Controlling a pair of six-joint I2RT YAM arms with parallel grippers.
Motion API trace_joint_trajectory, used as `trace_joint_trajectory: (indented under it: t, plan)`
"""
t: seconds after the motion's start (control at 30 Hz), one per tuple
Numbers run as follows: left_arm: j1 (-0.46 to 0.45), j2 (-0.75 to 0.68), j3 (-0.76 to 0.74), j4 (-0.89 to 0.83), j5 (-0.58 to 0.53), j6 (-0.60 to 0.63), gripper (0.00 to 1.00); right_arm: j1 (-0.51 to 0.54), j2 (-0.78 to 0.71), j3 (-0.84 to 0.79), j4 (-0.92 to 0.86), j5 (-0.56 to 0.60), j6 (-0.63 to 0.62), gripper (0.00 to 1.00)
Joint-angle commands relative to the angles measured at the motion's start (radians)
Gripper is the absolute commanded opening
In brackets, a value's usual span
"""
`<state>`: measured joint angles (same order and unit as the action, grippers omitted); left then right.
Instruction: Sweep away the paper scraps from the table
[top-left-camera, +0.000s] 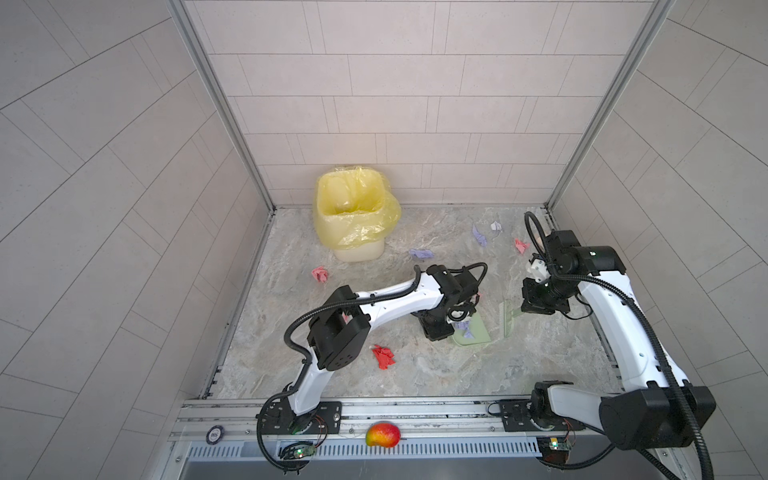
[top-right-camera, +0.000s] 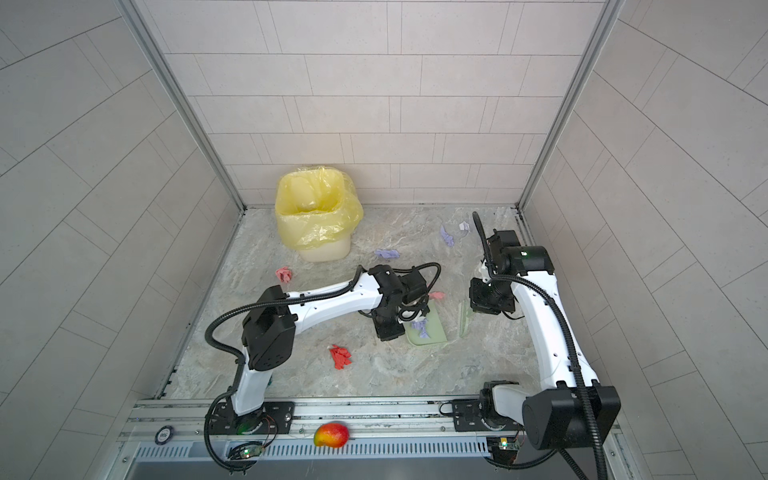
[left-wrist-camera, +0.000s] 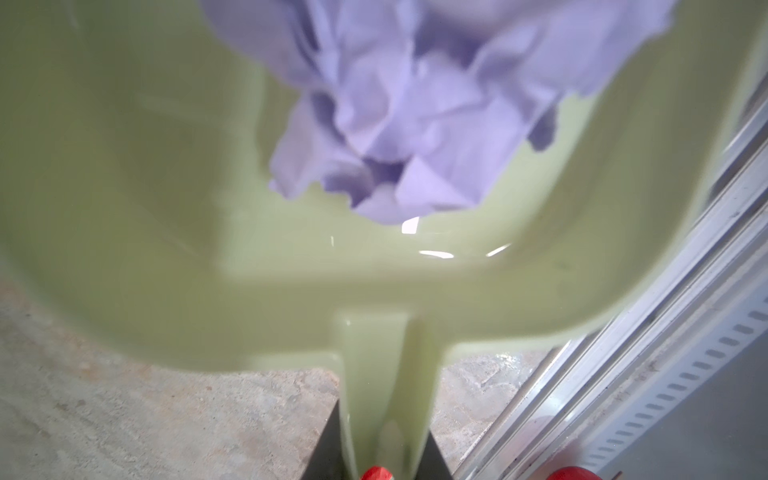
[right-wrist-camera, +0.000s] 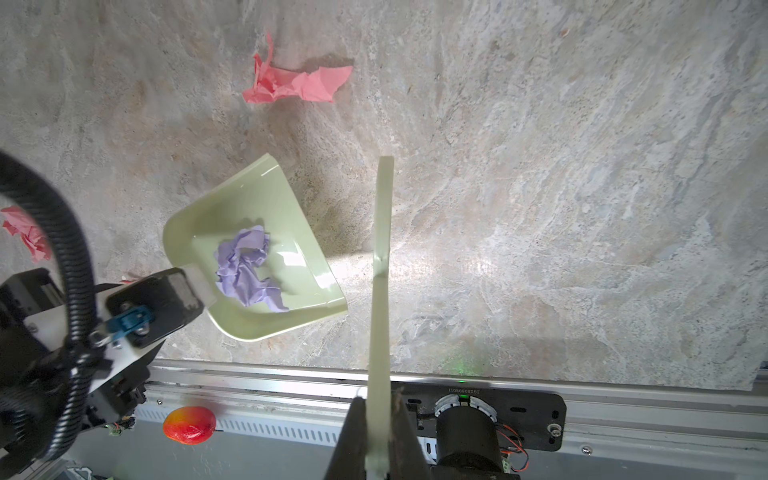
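Where both top views look down on the grey desk (top-left-camera: 374, 386), paper scraps (top-left-camera: 383, 356) lie scattered, red, pink and purple, with a yellow-bagged bin (top-left-camera: 361, 251) at the back. Left wrist view: the left claw (left-wrist-camera: 386, 457) is clenched on a green dustpan (left-wrist-camera: 124, 208) by its handle, a purple scrap (left-wrist-camera: 415, 104) inside. Right wrist view: the right claw (right-wrist-camera: 376, 440) grips a flat green scraper (right-wrist-camera: 382, 249) just beside the dustpan, not touching.
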<state>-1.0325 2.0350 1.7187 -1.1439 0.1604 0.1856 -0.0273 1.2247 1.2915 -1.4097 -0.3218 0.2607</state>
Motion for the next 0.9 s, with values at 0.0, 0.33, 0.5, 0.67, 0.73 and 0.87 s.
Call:
trace_joint_trajectory:
  t: [0.0, 0.33, 0.5, 0.67, 0.73, 0.87]
  plan:
    - [0.013, -0.074, -0.036, 0.030, -0.017, -0.036, 0.00, -0.008, -0.013, 0.023, 0.002, 0.010, -0.008, 0.00]
    - [0.092, -0.260, -0.102, 0.038, -0.047, -0.165, 0.00, -0.010, -0.022, 0.001, 0.052, -0.048, -0.001, 0.00]
    - [0.137, -0.353, -0.088, 0.003, -0.092, -0.235, 0.00, -0.010, -0.034, -0.025, 0.092, -0.088, 0.011, 0.00]
    - [0.177, -0.403, -0.019, -0.093, -0.199, -0.320, 0.00, -0.010, -0.036, -0.042, 0.112, -0.111, 0.016, 0.00]
    - [0.205, -0.422, 0.002, -0.116, -0.202, -0.351, 0.00, -0.010, -0.034, -0.043, 0.117, -0.117, 0.017, 0.00]
    - [0.252, -0.464, 0.042, -0.160, -0.245, -0.408, 0.00, -0.010, -0.027, -0.034, 0.121, -0.129, 0.016, 0.00]
